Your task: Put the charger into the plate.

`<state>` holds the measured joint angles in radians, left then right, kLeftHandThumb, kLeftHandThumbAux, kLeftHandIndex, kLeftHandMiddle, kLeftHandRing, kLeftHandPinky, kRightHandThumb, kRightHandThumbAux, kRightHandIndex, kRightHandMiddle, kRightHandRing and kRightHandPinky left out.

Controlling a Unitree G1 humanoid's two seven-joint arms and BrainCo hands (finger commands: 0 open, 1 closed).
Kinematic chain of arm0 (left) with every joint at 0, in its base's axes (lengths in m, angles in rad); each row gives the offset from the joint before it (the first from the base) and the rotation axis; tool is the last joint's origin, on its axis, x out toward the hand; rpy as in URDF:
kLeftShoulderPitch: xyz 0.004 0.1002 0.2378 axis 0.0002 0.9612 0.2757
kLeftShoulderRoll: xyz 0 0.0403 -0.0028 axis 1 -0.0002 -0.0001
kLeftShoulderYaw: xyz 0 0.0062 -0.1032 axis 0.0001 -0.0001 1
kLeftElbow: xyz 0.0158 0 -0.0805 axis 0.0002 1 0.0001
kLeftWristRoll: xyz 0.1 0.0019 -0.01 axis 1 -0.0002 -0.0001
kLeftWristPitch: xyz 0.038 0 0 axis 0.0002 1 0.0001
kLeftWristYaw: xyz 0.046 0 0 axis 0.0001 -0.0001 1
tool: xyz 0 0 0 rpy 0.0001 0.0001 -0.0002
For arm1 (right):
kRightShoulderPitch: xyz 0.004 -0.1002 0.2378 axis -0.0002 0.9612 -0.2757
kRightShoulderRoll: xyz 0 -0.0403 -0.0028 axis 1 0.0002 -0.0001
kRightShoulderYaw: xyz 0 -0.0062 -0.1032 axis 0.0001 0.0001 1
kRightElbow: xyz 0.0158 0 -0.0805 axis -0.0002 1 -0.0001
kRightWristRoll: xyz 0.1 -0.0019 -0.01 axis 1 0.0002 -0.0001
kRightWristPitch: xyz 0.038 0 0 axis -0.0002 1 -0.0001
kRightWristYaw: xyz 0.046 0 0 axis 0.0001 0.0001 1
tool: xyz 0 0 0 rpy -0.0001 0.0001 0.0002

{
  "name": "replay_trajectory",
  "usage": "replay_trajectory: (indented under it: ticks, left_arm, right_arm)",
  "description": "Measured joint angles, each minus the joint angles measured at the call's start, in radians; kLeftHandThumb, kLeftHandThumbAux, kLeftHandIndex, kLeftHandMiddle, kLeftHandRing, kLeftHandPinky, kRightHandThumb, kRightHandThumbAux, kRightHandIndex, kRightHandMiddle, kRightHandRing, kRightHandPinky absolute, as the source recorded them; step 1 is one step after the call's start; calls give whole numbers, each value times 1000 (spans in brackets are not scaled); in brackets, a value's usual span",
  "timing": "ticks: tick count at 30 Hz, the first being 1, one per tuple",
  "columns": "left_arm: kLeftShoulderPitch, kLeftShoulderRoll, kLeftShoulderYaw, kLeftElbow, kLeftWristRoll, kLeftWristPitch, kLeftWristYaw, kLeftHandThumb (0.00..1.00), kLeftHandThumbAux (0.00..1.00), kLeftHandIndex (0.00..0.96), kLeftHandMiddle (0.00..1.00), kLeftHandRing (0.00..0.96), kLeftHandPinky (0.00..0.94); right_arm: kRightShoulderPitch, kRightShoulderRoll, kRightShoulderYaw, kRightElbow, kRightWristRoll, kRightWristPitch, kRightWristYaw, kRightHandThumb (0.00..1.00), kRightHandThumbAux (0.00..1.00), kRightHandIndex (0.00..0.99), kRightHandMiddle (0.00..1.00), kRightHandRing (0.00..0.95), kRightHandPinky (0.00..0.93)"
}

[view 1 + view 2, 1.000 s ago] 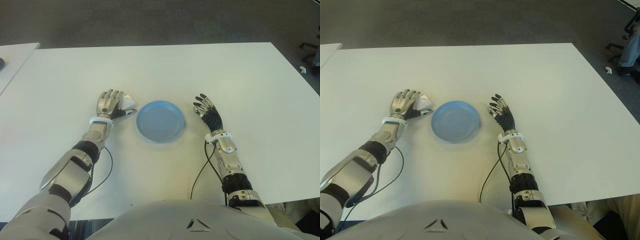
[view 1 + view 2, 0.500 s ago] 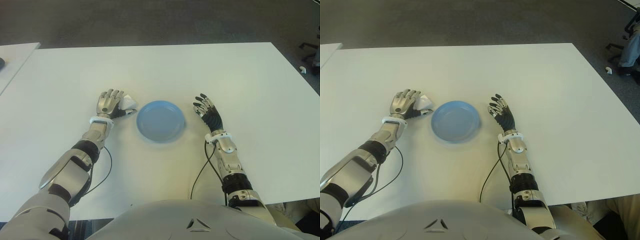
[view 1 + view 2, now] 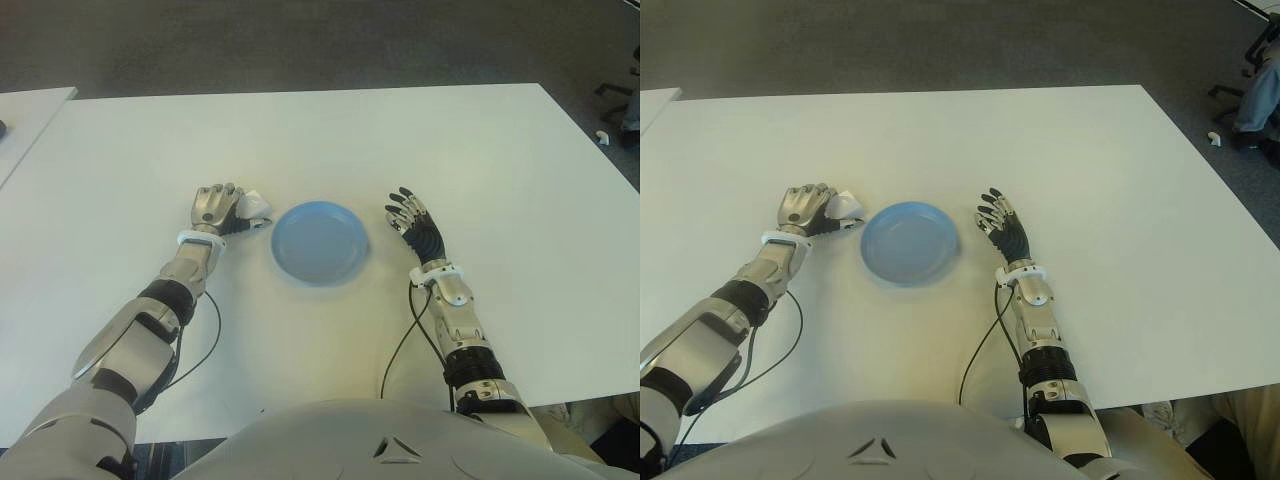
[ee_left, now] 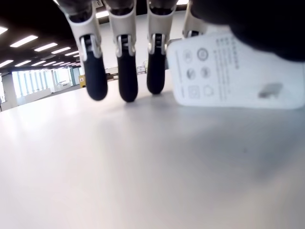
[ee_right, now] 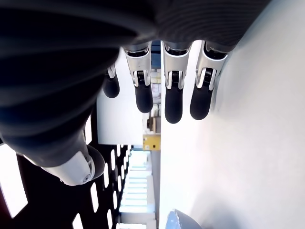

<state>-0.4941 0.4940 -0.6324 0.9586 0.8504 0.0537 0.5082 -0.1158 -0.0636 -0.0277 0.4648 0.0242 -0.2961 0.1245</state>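
Note:
A small white charger (image 3: pixel 257 206) lies on the white table (image 3: pixel 400 140), just left of the empty blue plate (image 3: pixel 320 245). My left hand (image 3: pixel 215 208) is on the charger's left side with its fingers curled down. In the left wrist view the charger (image 4: pixel 238 71) sits between the thumb and the index finger, while the other fingertips (image 4: pixel 127 86) touch the table. My right hand (image 3: pixel 412 220) shows just right of the plate, fingers spread and holding nothing; its fingers (image 5: pixel 173 100) point forward above the table.
Black cables (image 3: pixel 400 340) run from both wrists back toward my body. A second white table (image 3: pixel 30 110) stands at the far left. A chair base and a person's leg (image 3: pixel 1255 90) are on the floor at the far right.
My left hand's fingers have curled down from spread and are still closing. The charger, the plate and my right hand have stayed in place.

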Motion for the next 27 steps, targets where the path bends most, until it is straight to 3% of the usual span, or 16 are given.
replay_trajectory:
  ticks: [2, 5, 8, 16, 27]
  left_arm:
    - [3, 2, 9, -12, -9, -11, -2, 516, 461, 398, 631, 603, 588]
    - [10, 4, 31, -28, -29, -29, -5, 646, 614, 420, 654, 628, 610]
    - [20, 5, 50, -48, -46, -44, -8, 694, 665, 430, 673, 651, 639]
    - [61, 13, 99, -118, -72, -75, -21, 734, 688, 442, 742, 732, 730]
    - [136, 44, 167, -247, -99, -110, -75, 749, 688, 445, 794, 790, 746]
  right_arm:
    - [0, 0, 0, 0, 0, 0, -2, 22, 685, 17, 163, 195, 220]
    - [0, 1, 0, 0, -2, 0, -7, 17, 683, 18, 169, 199, 223]
    - [0, 2, 1, 0, -4, 0, -13, 10, 677, 18, 170, 199, 218]
    - [0, 3, 1, 1, -7, -4, -24, 0, 657, 16, 175, 200, 210]
    - [-2, 3, 1, 14, -7, -24, -28, 0, 607, 10, 179, 195, 186]
